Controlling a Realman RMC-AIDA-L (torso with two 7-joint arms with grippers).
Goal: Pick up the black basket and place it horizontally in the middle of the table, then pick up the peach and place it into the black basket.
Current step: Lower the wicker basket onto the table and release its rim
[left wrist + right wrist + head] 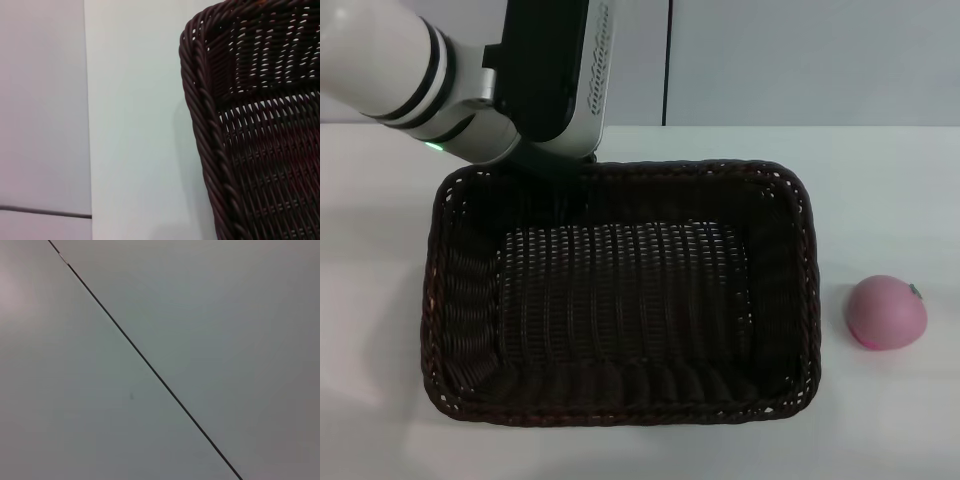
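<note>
White and black housing of the left arm (535,75) comes in from the far left of the head view and reaches down to the far rim of the basket (620,400), toward its left end. The left gripper (558,165) sits right at that rim, but its fingers are hidden under the arm's body and against the dark weave, so I cannot tell how far open they are or whether they have hold of the rim. The basket is a big, dark woven rectangle with a braided rim and rounded corners; it is tilted on the white desk (880,190), its far side lifted, with its long side running left to right, roughly in the middle, and its inside shows only the woven bottom. The left wrist view looks closely along one braided corner of the basket (210,130), with open gaps in the weave of the side wall and bare desk (135,125) beside it. To the right of the basket, apart from it on the desk, lies the pink peach (886,312), round, with a small dark stem mark on its upper right. The right arm and its gripper are out of sight; the right wrist view shows only a plain pale surface crossed by a thin dark line (150,367).
</note>
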